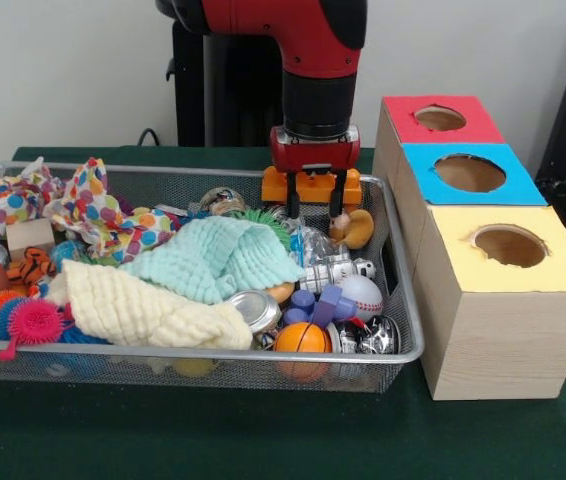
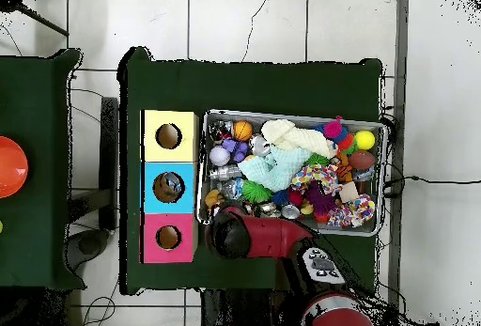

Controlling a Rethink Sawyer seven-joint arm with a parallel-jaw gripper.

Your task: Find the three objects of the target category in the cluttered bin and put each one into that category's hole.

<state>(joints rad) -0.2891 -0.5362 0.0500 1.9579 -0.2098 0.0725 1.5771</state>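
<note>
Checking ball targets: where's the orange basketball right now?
Front view: the orange basketball sits at the bin's near right corner, against the mesh wall, between a silver can and a shiny crumpled wrapper, below the white baseball.

I take the wire bin [image 1: 403, 300] as my landmark. In the front view a row of three boxes stands just right of it, each with a hole on top: the near box [image 1: 508, 300], the middle box [image 1: 473, 172] behind it, the far box [image 1: 439, 118] last. Inside the bin, a folded cloth [image 1: 143, 305] lies toward the front left, with a second cloth [image 1: 218, 258] behind it near the middle. A ball [image 1: 301, 338] sits against the bin's front wall, and a baseball [image 1: 363, 293] lies just behind and right of it. A spotted fabric [image 1: 93, 210] fills the bin's back left. The gripper [image 1: 312, 205] hangs over the bin's back right corner.
</note>
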